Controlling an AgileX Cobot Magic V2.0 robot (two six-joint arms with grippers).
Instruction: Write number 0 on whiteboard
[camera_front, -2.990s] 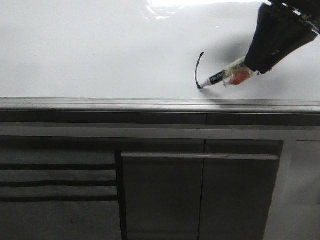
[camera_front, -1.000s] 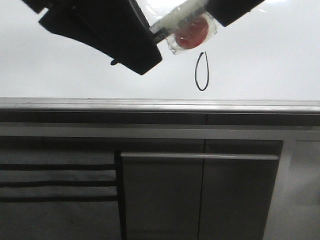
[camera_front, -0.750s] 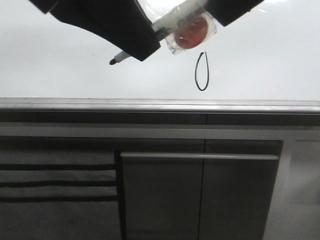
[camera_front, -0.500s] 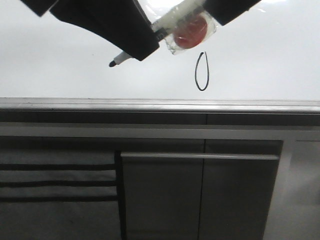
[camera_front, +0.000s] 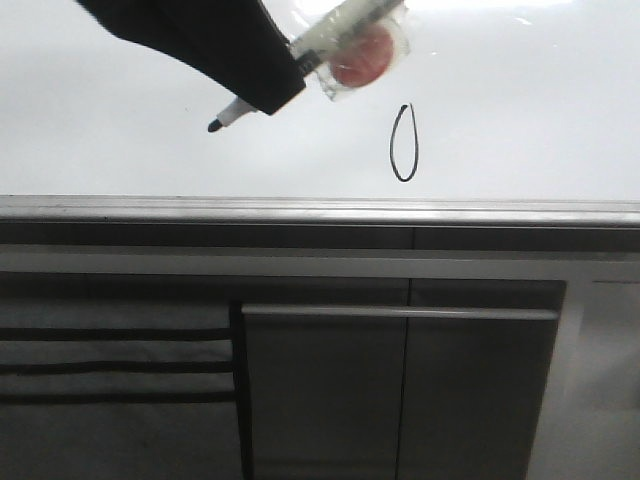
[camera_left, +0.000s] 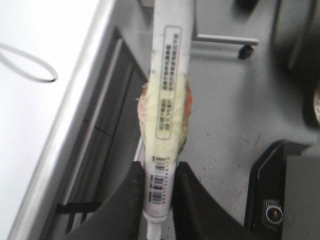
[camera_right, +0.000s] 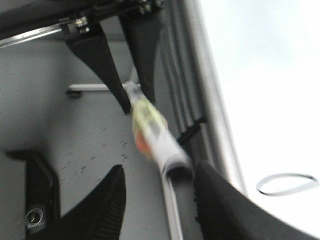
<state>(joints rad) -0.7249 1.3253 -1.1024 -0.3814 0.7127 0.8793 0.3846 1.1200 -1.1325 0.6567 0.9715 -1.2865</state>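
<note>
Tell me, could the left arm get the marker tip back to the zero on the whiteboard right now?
Probably yes. The left gripper is shut on the marker, and only bare whiteboard lies between the marker's tip and the number 0. The right gripper is open and off the marker.

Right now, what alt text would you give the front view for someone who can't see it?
A thin black 0 stands on a glossy whiteboard, just above its grey rail. Upper left, a black claw grips a marker in the air, tip pointing down-left, off the board. Dark grey cabinets fill the lower half.
</note>
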